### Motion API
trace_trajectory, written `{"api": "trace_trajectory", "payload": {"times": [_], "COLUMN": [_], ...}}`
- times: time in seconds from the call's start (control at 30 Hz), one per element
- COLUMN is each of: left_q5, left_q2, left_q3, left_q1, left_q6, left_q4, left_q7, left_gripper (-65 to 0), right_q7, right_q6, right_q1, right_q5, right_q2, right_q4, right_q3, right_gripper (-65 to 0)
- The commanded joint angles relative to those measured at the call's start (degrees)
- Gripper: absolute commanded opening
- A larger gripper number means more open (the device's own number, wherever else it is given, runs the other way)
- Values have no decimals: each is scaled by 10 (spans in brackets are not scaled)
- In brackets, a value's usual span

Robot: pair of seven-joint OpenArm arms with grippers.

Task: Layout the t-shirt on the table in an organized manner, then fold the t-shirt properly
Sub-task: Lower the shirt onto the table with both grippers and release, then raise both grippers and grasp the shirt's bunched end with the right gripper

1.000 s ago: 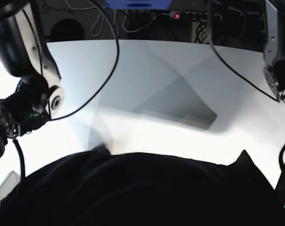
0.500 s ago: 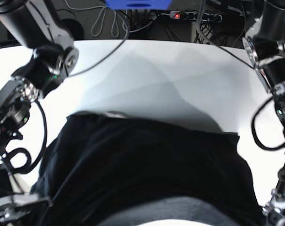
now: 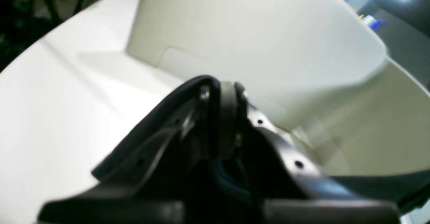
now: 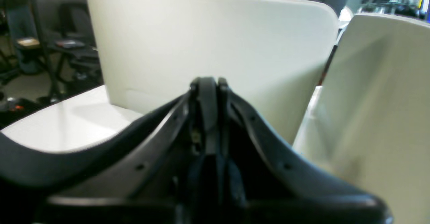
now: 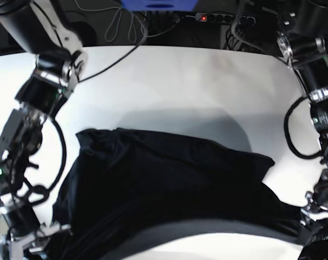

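Two grippers, left (image 3: 221,86) and right (image 4: 210,83), pinch the near part of the black T-shirt (image 5: 175,179), which sags between them, wrinkled and dark; its far part appears to lie on the white tabletop (image 5: 180,81). White panels (image 4: 218,42) stand beyond.

Pale panels, cables and a red light

Two tall cream panels with rounded corners, one (image 4: 215,42) beside the other (image 4: 366,93), stand upright in the right wrist view; at its left edge sits dark, blurred furniture (image 4: 72,46), perhaps a chair. In the base view, a power strip (image 5: 226,19) shows a red light (image 5: 203,18), near loose pale cables (image 5: 132,27) and a blue object (image 5: 159,5) at the top edge
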Motion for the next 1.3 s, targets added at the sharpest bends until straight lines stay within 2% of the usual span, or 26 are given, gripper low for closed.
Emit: {"api": "trace_trajectory", "payload": {"times": [0.0, 0.2, 0.33, 0.4, 0.53, 0.63, 0.67, 0.73, 0.87, 0.93, 1.03, 1.13, 1.2, 1.27], "left_q5": [-10, -9, 11, 20, 49, 70, 71, 73, 71, 71, 70, 69, 69, 68], "left_q2": [-8, -5, -3, 2, 15, 17, 17, 17, 13, 12, 2, -15, -22, -38], "left_q3": [-1, 1, 52, 76, 141, 198, 210, 221, 224, 223, 222, 221, 219, 201], "left_q1": [-35, -110, -170, -184, -216, -256, -269, -288, -295, -292, -274, -228, -172, -104], "left_q6": [-7, -7, -7, -7, -7, -7, -7, -7, -8, -8, -8, -8, -7, -4], "left_q4": [-14, -172, -290, -326, -418, -494, -520, -563, -588, -588, -574, -505, -428, -348], "left_q7": [-17, -17, -27, -61, -167, -204, -206, -207, -205, -207, -208, -205, -205, -205], "left_gripper": [-648, -648, -648, -648, -645, -644, -634, -581, -375, -268, -138, -51, -20, -16], "right_q7": [12, 18, 63, 87, 117, 124, 123, 122, 121, 122, 122, 121, 104, 79], "right_q6": [-2, -2, -2, -2, -2, -42, -49, -50, -50, -50, -50, -50, -50, -50], "right_q1": [34, 115, 166, 177, 204, 224, 231, 239, 232, 207, 169, 105, 42, -24], "right_q5": [5, -67, -106, -122, -179, -215, -216, -216, -216, -216, -215, -215, -214, -213], "right_q2": [4, 9, 7, 8, 10, 22, 25, 35, 50, 59, 65, 63, 63, 60], "right_q4": [-20, -206, -345, -392, -471, -510, -520, -533, -533, -520, -471, -391, -316, -238], "right_q3": [-1, -1, -20, -24, -25, -23, -25, -25, -25, -22, -20, -20, -20, -20], "right_gripper": [-650, -650, -650, -650, -650, -650, -627, -545, -334, -263, -240, -240, -240, -240]}}
